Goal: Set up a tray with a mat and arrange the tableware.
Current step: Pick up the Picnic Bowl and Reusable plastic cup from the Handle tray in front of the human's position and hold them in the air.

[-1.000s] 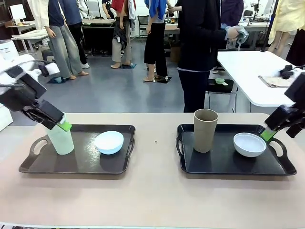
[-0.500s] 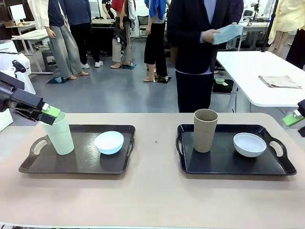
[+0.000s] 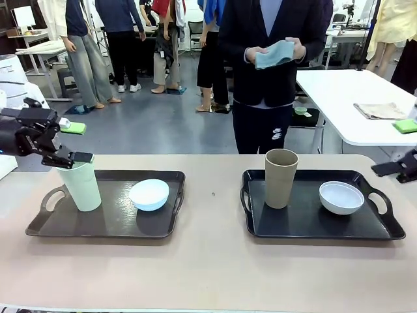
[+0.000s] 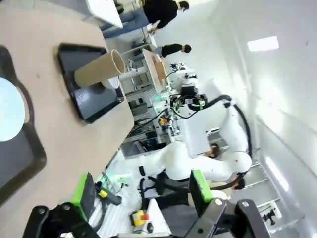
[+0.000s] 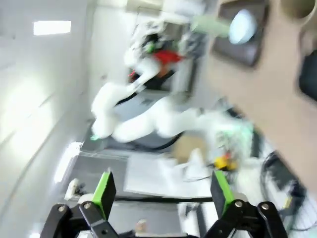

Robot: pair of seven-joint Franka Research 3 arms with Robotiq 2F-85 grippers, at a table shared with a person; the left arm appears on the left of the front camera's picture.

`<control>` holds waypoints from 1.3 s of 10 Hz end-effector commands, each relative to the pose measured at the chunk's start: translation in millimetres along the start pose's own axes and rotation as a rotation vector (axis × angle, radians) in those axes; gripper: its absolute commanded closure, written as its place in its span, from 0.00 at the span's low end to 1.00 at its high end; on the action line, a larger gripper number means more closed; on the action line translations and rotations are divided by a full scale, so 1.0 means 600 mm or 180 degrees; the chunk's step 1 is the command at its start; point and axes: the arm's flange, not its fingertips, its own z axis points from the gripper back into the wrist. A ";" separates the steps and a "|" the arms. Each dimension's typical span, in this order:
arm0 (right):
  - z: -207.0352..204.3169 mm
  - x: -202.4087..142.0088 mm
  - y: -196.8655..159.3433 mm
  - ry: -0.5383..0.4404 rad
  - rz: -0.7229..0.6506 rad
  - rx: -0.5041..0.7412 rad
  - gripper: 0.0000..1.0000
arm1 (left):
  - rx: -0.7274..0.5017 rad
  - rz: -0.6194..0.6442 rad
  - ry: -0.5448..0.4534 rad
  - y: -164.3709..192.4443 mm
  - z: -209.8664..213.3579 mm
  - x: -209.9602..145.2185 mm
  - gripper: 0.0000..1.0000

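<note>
**Tableware on two trays, both grippers released**

Tall tapered pale green cup [image 3: 81, 189] upright at the left end of the black handled left tray [image 3: 111, 223]. Small round light blue bowl [image 3: 149, 193] near that tray's right edge. Tall tapered brown-tan cup [image 3: 281, 177] upright at the left end of the matching right tray [image 3: 300, 223], with the small round white bowl [image 3: 341, 197] toward its right end. Left gripper [image 3: 75, 142] close over the green cup's rim, fingers spread and empty. Right gripper [image 3: 399, 147] beyond the right tray's right handle, likewise spread and empty. Folded blue-grey cloth [image 3: 273, 53], probably the mat, held by the person [image 3: 260, 98] at the table's far edge.

Cups judged light, stiff, smooth and easily tipped, so best pinched across the wall just below the rim. Bowls best taken at the rim, one finger inside.
</note>
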 end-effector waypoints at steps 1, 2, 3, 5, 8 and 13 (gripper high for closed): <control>0.022 0.000 -0.055 0.0017 -0.0717 0.0453 0.00 | 0.0139 0.0377 0.0190 -0.003 -0.009 -0.019 0.00; 0.020 -0.001 -0.057 0.0013 -0.0733 0.0208 0.00 | 0.0350 0.0366 0.0217 -0.012 -0.001 -0.021 0.00; 0.011 -0.009 -0.036 0.0061 -0.0309 0.0358 0.00 | 0.0016 0.0185 0.0077 0.014 -0.005 -0.005 0.00; 0.011 -0.009 -0.036 0.0061 -0.0309 0.0358 0.00 | 0.0016 0.0185 0.0077 0.014 -0.005 -0.005 0.00; 0.011 -0.009 -0.036 0.0061 -0.0309 0.0358 0.00 | 0.0016 0.0185 0.0077 0.014 -0.005 -0.005 0.00; 0.011 -0.009 -0.036 0.0061 -0.0309 0.0358 0.00 | 0.0016 0.0185 0.0077 0.014 -0.005 -0.005 0.00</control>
